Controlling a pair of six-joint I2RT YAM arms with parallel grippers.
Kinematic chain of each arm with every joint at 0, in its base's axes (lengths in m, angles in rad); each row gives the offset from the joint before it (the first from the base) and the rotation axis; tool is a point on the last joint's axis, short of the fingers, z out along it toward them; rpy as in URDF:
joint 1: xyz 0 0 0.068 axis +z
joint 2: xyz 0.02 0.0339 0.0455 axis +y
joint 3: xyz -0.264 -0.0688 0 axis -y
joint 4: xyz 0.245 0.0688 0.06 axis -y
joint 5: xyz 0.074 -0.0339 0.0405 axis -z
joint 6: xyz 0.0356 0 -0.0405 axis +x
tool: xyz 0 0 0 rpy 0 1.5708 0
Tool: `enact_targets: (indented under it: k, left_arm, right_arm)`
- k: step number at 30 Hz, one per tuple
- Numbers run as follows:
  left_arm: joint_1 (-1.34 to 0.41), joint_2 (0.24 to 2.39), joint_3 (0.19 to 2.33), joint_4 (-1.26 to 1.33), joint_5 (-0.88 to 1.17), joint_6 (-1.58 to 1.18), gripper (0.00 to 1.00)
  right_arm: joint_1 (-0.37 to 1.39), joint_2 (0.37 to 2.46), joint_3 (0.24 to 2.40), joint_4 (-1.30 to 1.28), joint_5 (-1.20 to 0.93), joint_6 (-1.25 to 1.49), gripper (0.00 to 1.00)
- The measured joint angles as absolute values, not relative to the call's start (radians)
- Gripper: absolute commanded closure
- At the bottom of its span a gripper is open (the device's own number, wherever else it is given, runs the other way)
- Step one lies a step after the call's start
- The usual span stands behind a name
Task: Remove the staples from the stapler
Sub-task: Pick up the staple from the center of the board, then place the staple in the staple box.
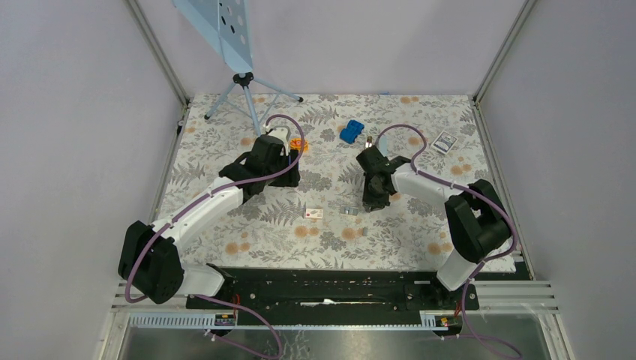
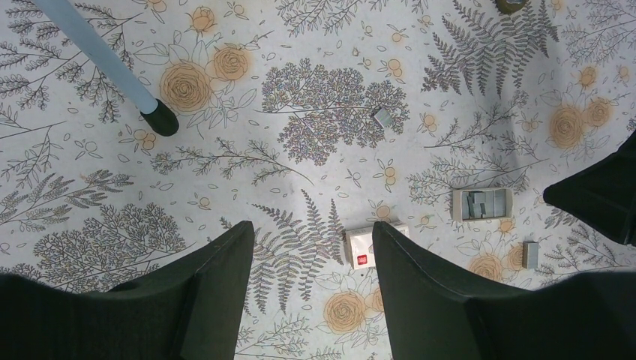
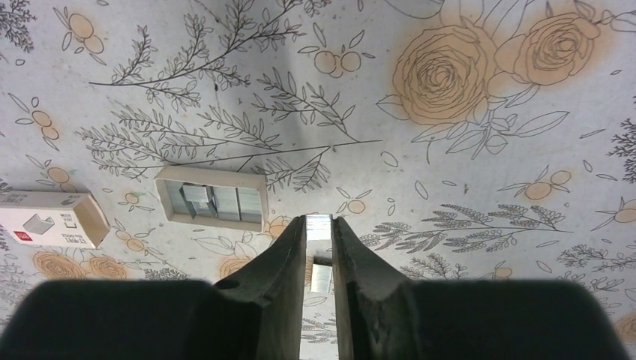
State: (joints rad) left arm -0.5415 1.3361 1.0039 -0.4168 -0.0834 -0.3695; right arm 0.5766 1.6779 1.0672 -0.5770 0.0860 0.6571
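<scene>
Though tiny, staples [image 3: 320, 229] inside right gripper [image 3: 319, 222].

Floral-print table [image 1: 390, 240]. Carries at the far left a tripod [image 1: 242, 79] under a pale blue board [image 1: 225, 30] with holes. Holds near the middle a white box [image 1: 313, 214] with a red mark, lying flat, and just beside it, apart, a small beige tray [image 3: 211, 199]. Shows a small card [image 1: 445, 142] at the far right.

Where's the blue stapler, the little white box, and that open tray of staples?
blue stapler [image 1: 351, 132], top view, middle of its body.
white box [image 2: 361, 244], left wrist view, top face just above the red mark.
open tray [image 3: 212, 179], right wrist view, its upper rim.
</scene>
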Motion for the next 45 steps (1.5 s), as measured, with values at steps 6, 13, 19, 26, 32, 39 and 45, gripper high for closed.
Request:
enact_targets:
  k: [6, 13, 19, 26, 32, 39, 45]
  left_arm:
    - [-0.542, 1.336, 1.004, -0.417, -0.083, -0.369, 0.37]
    - [-0.541, 1.336, 1.004, -0.417, -0.083, -0.369, 0.37]
    - [-0.54, 1.332, 1.004, -0.417, -0.083, -0.369, 0.37]
    - [-0.54, 1.321, 1.004, -0.417, -0.083, -0.369, 0.36]
    - [-0.54, 1.317, 1.004, -0.418, -0.083, -0.369, 0.37]
    - [-0.54, 1.317, 1.004, -0.417, -0.083, -0.369, 0.37]
    - [-0.54, 1.317, 1.004, -0.417, -0.083, -0.369, 0.37]
  right_arm:
    - [0.605, 1.678, 1.071, -0.572, 0.086, 0.695, 0.77]
    - [0.633, 1.678, 1.076, -0.531, 0.084, 0.769, 0.76]
    - [0.648, 1.684, 1.088, -0.51, 0.083, 0.803, 0.76]
    - [0.654, 1.721, 1.103, -0.503, 0.078, 0.817, 0.75]
    - [0.656, 1.747, 1.122, -0.507, 0.089, 0.82, 0.74]
    - [0.669, 1.757, 1.149, -0.526, 0.113, 0.82, 0.73]
    - [0.686, 1.766, 1.174, -0.563, 0.144, 0.816, 0.72]
